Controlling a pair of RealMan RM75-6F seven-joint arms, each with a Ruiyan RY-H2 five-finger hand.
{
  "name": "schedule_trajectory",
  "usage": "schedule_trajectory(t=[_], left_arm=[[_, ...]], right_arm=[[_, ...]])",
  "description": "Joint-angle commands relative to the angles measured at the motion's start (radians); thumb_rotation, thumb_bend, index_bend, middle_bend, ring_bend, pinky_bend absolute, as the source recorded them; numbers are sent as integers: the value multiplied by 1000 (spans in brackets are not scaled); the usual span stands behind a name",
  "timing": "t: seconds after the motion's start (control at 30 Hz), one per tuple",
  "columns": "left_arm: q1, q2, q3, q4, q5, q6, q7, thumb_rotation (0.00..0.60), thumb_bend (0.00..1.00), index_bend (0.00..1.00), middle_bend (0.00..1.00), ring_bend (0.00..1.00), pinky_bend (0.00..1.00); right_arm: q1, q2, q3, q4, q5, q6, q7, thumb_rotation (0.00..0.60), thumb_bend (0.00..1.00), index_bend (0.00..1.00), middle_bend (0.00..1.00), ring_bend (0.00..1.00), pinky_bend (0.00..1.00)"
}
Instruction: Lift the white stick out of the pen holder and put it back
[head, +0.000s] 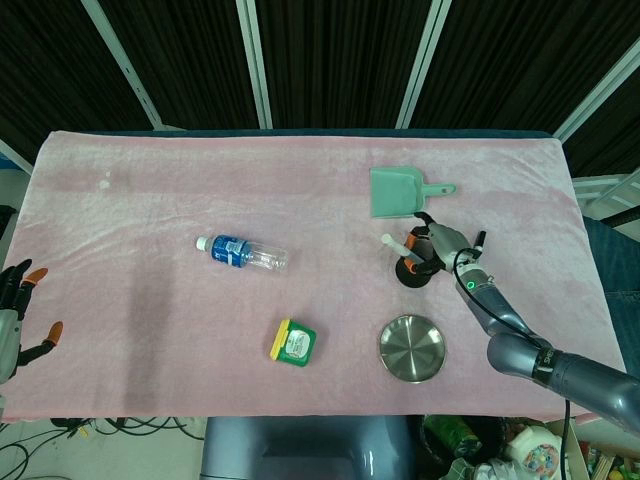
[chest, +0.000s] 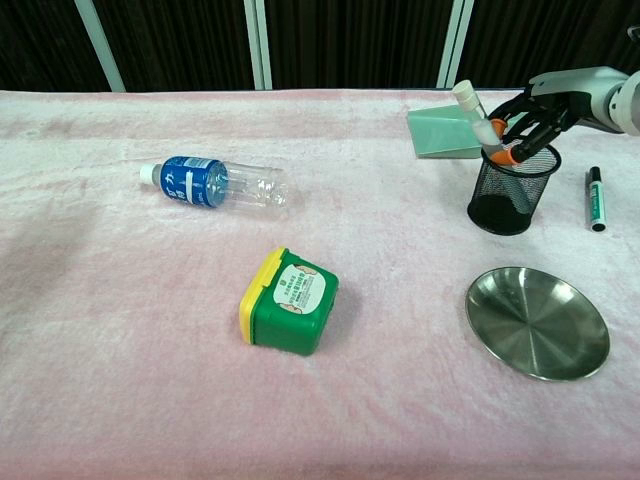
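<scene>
The black mesh pen holder (chest: 513, 190) stands right of the table's middle, also visible in the head view (head: 416, 271). The white stick (chest: 471, 104) leans up and to the left out of it, its lower end inside the holder; in the head view the stick (head: 392, 241) pokes out to the left. My right hand (chest: 545, 108) reaches in from the right, just above the holder's rim. Its orange-tipped fingertips (chest: 503, 139) pinch the stick just above the rim. My left hand (head: 18, 312) rests at the table's far left edge with fingers spread, holding nothing.
A green dustpan (chest: 445, 131) lies just behind the holder. A black-capped marker (chest: 596, 187) lies to its right, a steel plate (chest: 537, 322) in front. A water bottle (chest: 215, 184) and a green box with a yellow lid (chest: 288, 302) lie toward the middle.
</scene>
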Motion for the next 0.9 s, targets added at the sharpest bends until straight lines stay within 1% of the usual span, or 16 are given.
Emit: schedule_trajectory(t=[0.03,0.9], left_arm=[[0,0,0,0,1,0,1,600,321,120,23,0,0],[1,-1,0,0,0,2,3,600,321,120,23,0,0]], right_arm=[[-2,0,1,4,-3,-5,7,600,323,558,47,190,175],[-13,-1,2,15,-34,-16,48,600,326,558,47,190,175]])
